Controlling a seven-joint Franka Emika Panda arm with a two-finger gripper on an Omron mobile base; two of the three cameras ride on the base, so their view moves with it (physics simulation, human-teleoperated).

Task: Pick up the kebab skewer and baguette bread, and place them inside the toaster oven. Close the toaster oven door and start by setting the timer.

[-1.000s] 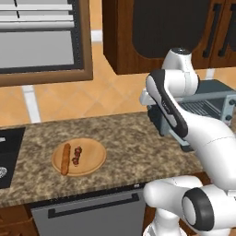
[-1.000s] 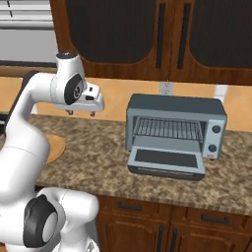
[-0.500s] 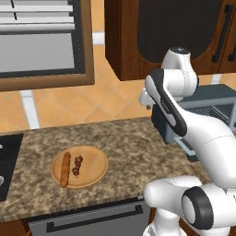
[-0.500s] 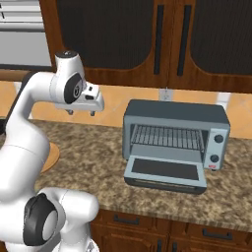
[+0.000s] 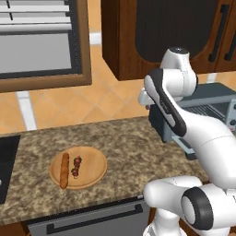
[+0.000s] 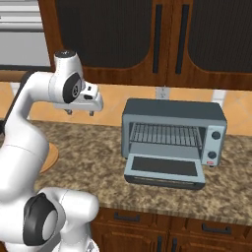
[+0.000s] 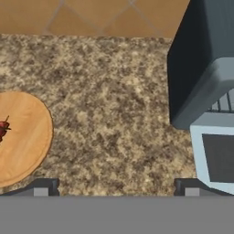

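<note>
Two foods lie side by side on a round wooden plate (image 5: 94, 161) at the left of the speckled granite counter (image 5: 124, 147). The baguette bread (image 5: 64, 170) is a slim orange-brown loaf with rounded ends, lying along the plate's left part. Just to its right the kebab skewer (image 5: 76, 167) is a shorter thin stick with small dark red and brown chunks; the two look close but apart. In the hand view the plate's edge and a red tip of the skewer show at the left.

Further right, the gripper (image 6: 79, 112) hangs above bare counter between the plate and the oven, its fingers spread wide and holding nothing.

At the right stands the toaster oven (image 6: 174, 140), a boxy grey-blue unit against the tiled wall, with a wire rack inside and a control strip with knobs on its right. The toaster oven door (image 6: 165, 171) is dropped fully open and lies flat in front of the cavity, a grey-blue frame around dark glass.

Compared with a second ago, the whole scene has slid in both base views, so the camera has moved with the base; the plate sits slightly lower in the left base view. The arm keeps the same raised pose and the fingers stay wide.
</note>
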